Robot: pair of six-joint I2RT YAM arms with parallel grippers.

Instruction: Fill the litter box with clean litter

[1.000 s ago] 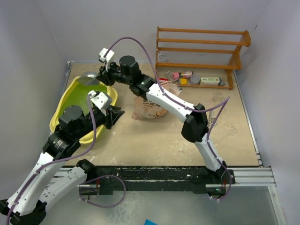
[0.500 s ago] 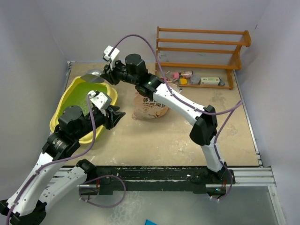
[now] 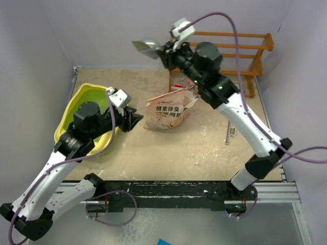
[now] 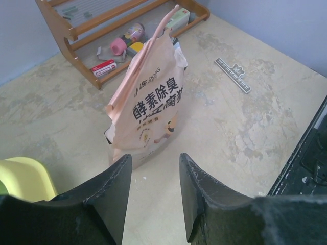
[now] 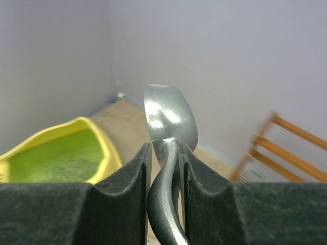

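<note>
Across the sandy table [image 3: 204, 153], the litter box [image 3: 70, 113] is sitting at the left edge, close to the side wall. Its long axis is running from the near side toward the far side in the top view. The clean litter [image 5: 56, 153] is lying inside it as a pale green bed, with the yellow rim rising around it. Along the far right of the table, a wooden rack [image 3: 254, 36] is standing against the back wall. A peach-pink litter bag [image 3: 166, 112] is standing near the middle of the table, just right of the litter box and apart from it. Its printed face is turning toward the arms and its pointed top is leaning toward the rack.

The left claw [image 4: 155, 168] is hovering well above the table between the litter box and the bag, aiming at the bag. Its jaws are standing apart with only bare table showing between them, touching nothing.

The right claw [image 5: 164, 153] is hanging high over the far side of the table, clenching the silver handle of a metal scoop [image 5: 168, 115]. The scoop's long axis is continuing the line of the fingers, and its bowl is pointing left toward the side wall, above and beyond the litter box.

A small ruler [image 3: 230, 133] is lying on the table, well right of the bag.
</note>
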